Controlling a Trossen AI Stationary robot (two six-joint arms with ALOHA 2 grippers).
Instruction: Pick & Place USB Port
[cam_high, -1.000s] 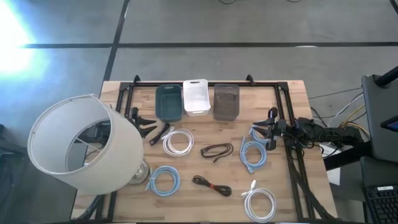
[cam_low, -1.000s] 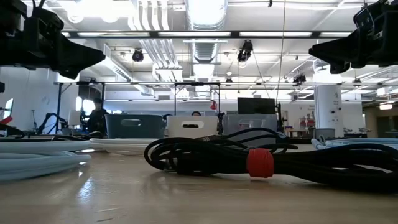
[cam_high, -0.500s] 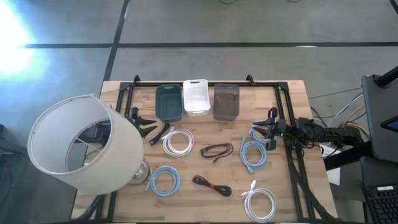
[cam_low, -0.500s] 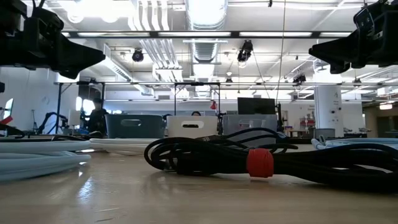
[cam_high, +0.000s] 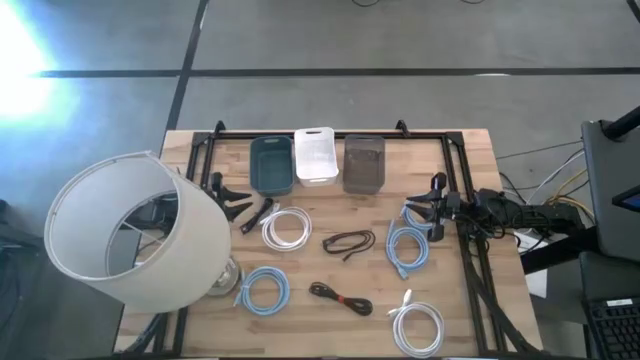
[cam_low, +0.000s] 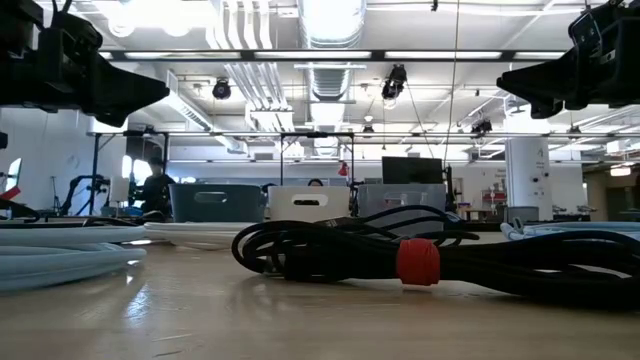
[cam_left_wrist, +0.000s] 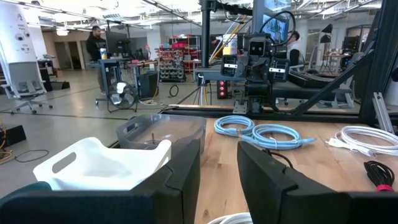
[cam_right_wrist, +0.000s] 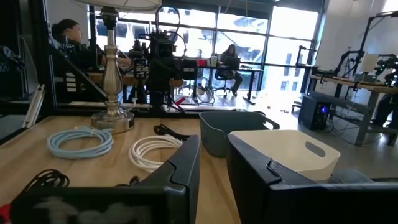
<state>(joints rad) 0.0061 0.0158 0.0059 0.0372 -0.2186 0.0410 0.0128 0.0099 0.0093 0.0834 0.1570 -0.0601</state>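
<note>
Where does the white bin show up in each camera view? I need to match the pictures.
High view: white bin, middle of three bins at the table's far edge.
Low view: far behind the black cable, centre.
Left wrist view: near, lower left.
Right wrist view: near, lower right.
Shared landmark: the dark teal bin beside it.

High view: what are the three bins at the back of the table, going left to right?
Teal bin → white bin → brown bin.
</note>
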